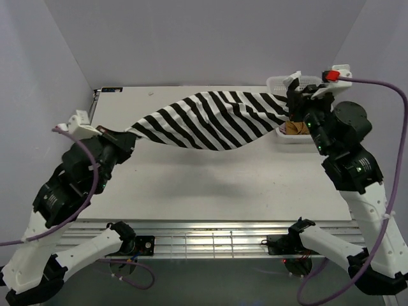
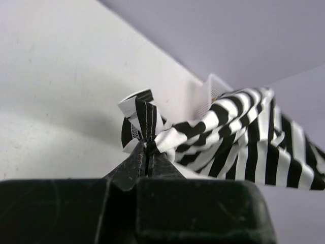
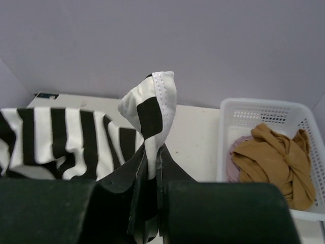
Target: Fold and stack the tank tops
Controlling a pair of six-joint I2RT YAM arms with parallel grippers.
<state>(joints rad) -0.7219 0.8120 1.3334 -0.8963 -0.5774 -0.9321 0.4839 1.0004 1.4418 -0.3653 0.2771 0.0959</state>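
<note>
The black-and-white striped tank top [image 1: 210, 119] hangs stretched in the air above the table between my two grippers. My left gripper [image 1: 125, 134] is shut on its left end; the pinched cloth [image 2: 143, 119] bunches above the jaws. My right gripper [image 1: 292, 102] is shut on its right end, and a hemmed corner [image 3: 152, 104] sticks up from the jaws. The tan-brown tank top [image 3: 271, 157] lies crumpled in the white mesh basket [image 3: 264, 109], with the pale pink tank top [image 3: 234, 163] under it at its left.
The basket [image 1: 280, 83] stands at the far right corner of the white table [image 1: 191, 191], partly behind my right arm. Grey walls close in the back and both sides.
</note>
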